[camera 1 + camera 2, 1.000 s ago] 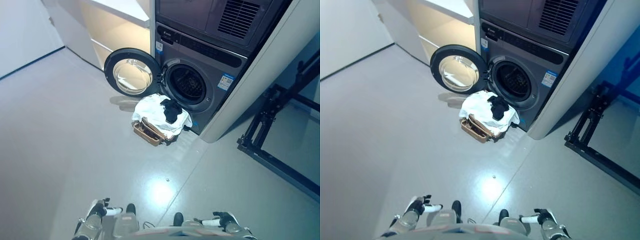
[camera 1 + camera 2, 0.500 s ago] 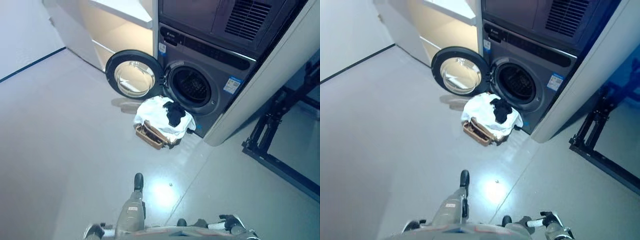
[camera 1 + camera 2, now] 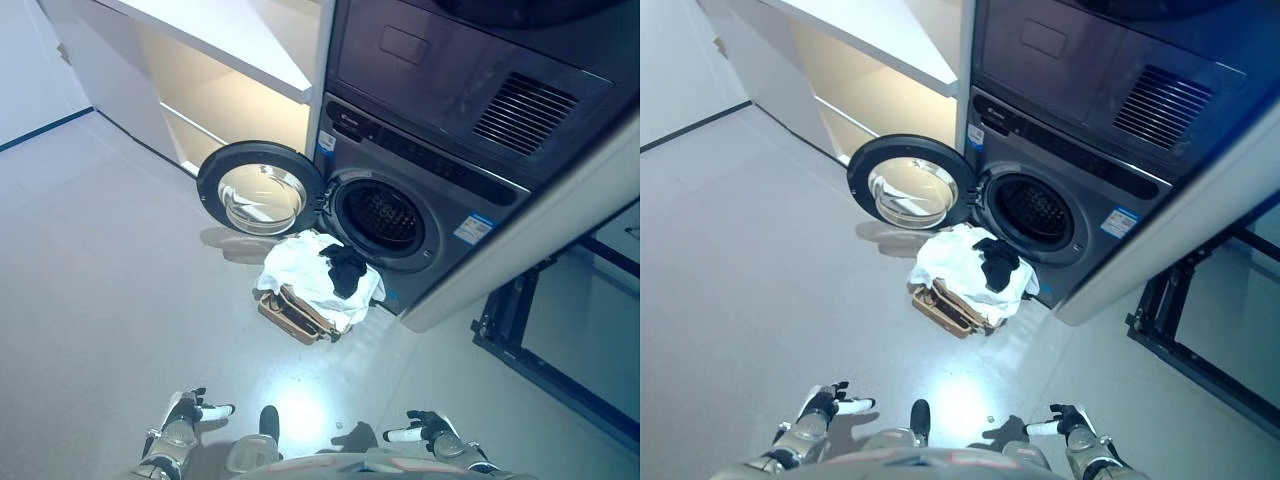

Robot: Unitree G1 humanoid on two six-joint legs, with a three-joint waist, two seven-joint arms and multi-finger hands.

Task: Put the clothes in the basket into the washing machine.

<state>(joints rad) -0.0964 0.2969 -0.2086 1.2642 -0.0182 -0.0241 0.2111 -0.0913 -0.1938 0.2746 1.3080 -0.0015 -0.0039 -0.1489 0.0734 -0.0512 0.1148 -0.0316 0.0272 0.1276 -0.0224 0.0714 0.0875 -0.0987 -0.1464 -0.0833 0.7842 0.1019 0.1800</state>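
A brown wicker basket (image 3: 288,315) stands on the floor before the washing machine (image 3: 420,190). A white cloth (image 3: 305,275) and a black garment (image 3: 346,268) lie heaped on it. The machine's round door (image 3: 258,188) stands open to the left and the dark drum (image 3: 382,213) shows. My left hand (image 3: 185,412) and right hand (image 3: 425,430) are low at the bottom edge, far from the basket, fingers relaxed and holding nothing.
A white cabinet with a shelf (image 3: 215,60) stands left of the machine. A second appliance (image 3: 480,75) sits stacked on top. A white panel (image 3: 530,230) flanks the machine's right side, and a black metal frame (image 3: 540,350) stands on the floor at right.
The whole view has shifted: the camera has moved closer to the machine and tilted up. Both hands show again at the bottom edge. The basket and clothes have not moved.
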